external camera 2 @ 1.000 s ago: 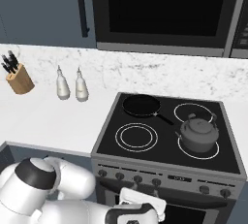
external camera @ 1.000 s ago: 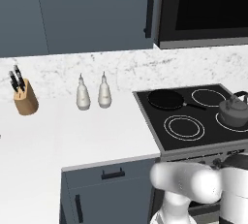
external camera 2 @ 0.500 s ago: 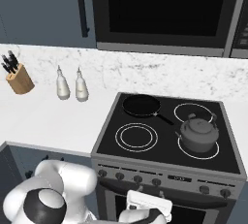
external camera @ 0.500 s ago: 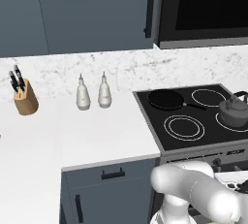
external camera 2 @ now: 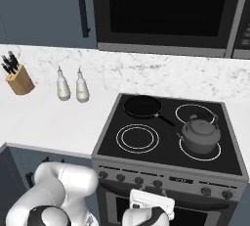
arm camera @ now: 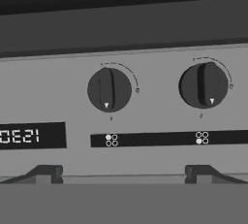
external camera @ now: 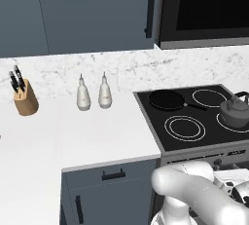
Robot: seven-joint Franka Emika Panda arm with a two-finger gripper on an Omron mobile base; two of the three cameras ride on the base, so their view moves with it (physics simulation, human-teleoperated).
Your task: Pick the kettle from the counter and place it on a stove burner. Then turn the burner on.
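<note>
The dark grey kettle [external camera: 236,112] [external camera 2: 199,135] stands upright on the stove's front right burner, with nothing holding it. The white counter [external camera: 107,136] [external camera 2: 49,117] lies left of the stove. My gripper [arm camera: 125,172] is open with nothing between its tips, low in front of the stove's control panel. In the hand view two round dark knobs [arm camera: 109,89] [arm camera: 203,85] face it close up, the left one nearly centred above the fingertips [arm camera: 46,172]. The white hand [external camera 2: 151,204] hangs just below the panel's middle knobs [external camera 2: 157,183].
A flat black frying pan [external camera: 167,100] [external camera 2: 142,106] sits on the back left burner. Two white bottles [external camera: 92,92] [external camera 2: 71,85] and a knife block [external camera: 24,100] [external camera 2: 19,80] stand by the backsplash. A clock display [arm camera: 31,136] sits beside the knobs. A microwave [external camera 2: 166,12] hangs above.
The hand has crept slightly right and up toward the control panel, and the arm's elbow has swung along. Kettle and pan have not moved.
</note>
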